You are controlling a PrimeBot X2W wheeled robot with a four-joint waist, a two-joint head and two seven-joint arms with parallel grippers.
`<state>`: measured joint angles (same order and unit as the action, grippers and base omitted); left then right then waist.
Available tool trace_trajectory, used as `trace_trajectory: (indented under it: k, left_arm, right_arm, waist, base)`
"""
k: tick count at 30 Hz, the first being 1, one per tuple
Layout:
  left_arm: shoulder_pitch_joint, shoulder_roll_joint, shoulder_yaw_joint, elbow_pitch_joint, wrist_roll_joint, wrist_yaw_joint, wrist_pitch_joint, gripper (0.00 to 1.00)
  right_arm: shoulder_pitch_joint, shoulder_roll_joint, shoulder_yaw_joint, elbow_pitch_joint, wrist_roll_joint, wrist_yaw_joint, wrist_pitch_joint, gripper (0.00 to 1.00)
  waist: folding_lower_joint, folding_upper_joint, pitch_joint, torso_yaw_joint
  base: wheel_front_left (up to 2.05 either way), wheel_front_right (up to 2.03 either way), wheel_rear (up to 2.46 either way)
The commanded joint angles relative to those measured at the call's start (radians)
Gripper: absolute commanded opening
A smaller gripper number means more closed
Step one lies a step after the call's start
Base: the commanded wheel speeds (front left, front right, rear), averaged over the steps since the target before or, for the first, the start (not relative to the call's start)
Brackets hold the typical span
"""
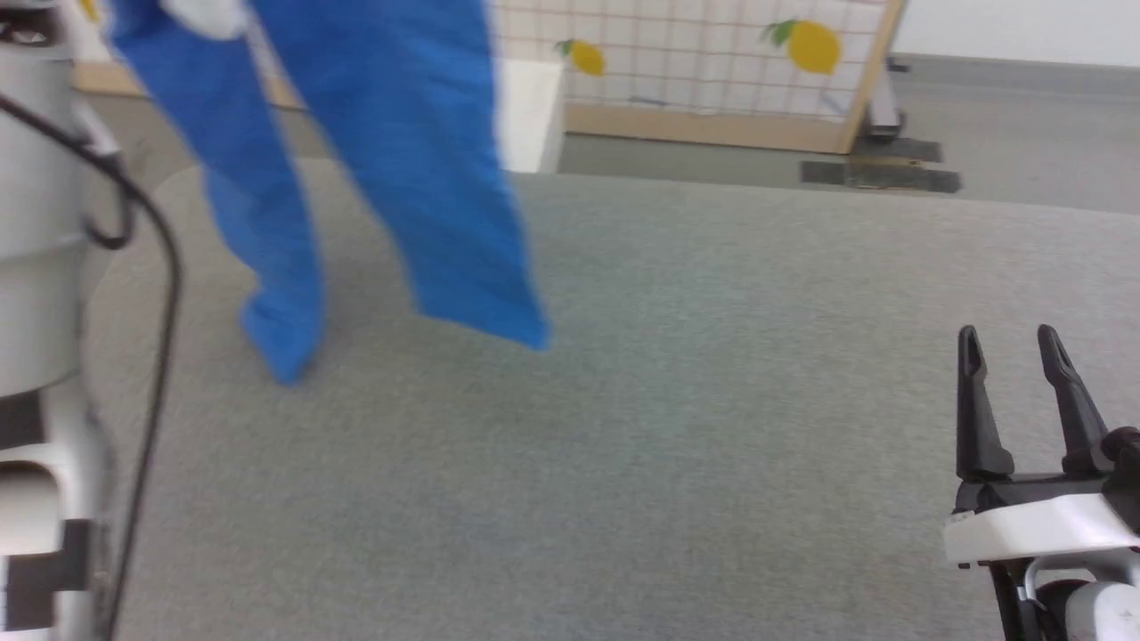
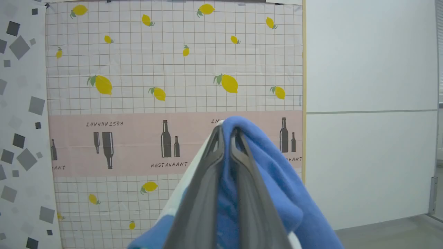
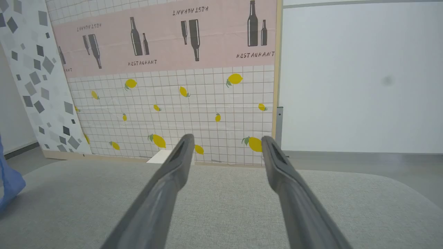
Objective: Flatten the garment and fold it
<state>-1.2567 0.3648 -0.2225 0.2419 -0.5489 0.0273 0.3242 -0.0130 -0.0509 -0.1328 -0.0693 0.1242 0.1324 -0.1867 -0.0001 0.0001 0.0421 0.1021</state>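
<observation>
Left arm (image 1: 36, 267): pale and upright at the left edge of the worktop (image 1: 712, 401), with a dark cable (image 1: 165, 294) looping down along it.
Left claw (image 2: 227, 133): clenched on the garment (image 2: 277, 173), raised above the worktop; blue cloth pinched between the two fingers and draped over the tips, white cloth on one side.
Garment, head view (image 1: 401, 178): hanging over the left part of the worktop in two blue lengths, blurred, with a white patch at the top; cannot tell whether the lower ends touch the worktop.
Garment, right wrist view (image 3: 8, 183): a blue fold low at the worktop's left side.
White box (image 1: 532, 116): just beyond the far edge of the worktop, partly behind the garment.
Lemon-print screen (image 1: 712, 62): standing past the far edge of the worktop, wood-framed, with a pink band of bottles above the lemons.
Worktop: grey, cloth-covered, rounded at the corners.
Right claw (image 1: 1008, 343): released, fingers spread with nothing between them, raised over the right near part of the worktop, well apart from the garment; same spread in the wrist view (image 3: 227, 140).
</observation>
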Motion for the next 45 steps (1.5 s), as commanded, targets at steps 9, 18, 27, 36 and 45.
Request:
trace_trajectory:
  k: [9,18,27,36,45]
  left_arm:
    - [-0.053,-0.204,-0.022,0.007,-0.124,0.010,-0.023,0.00]
    - [0.065,-0.294,-0.144,-0.014,-0.147,0.027,-0.025,0.00]
    - [0.379,-0.269,-0.327,0.021,-0.051,0.034,-0.101,0.00]
    - [0.561,-0.262,-0.464,0.289,0.025,0.023,-0.160,0.00]
    - [0.558,-0.297,-0.452,0.424,-0.012,0.038,-0.249,1.00]
  right_arm:
    - [0.015,0.001,-0.028,0.022,0.016,-0.002,-0.017,1.00]
    - [0.003,0.001,-0.067,0.028,0.022,-0.002,-0.025,1.00]
    - [-0.023,0.001,-0.052,0.020,0.017,-0.002,-0.018,1.00]
    - [-0.063,0.001,0.004,0.049,0.022,-0.002,-0.022,1.00]
    - [-0.067,0.001,0.002,0.071,0.020,-0.002,-0.024,1.00]
  waist:
    - [0.0001,-0.0001,-0.041,-0.113]
    - [0.0001,-0.0001,-0.005,-0.160]
    - [0.0001,-0.0001,0.072,-0.199]
    - [0.0001,-0.0001,0.119,-0.240]
    - [0.0001,-0.0001,0.117,-0.238]
  base:
    - [0.00,0.00,0.00]
    - [0.00,0.00,0.00]
    - [0.00,0.00,0.00]
    - [0.00,0.00,0.00]
    - [0.00,0.00,0.00]
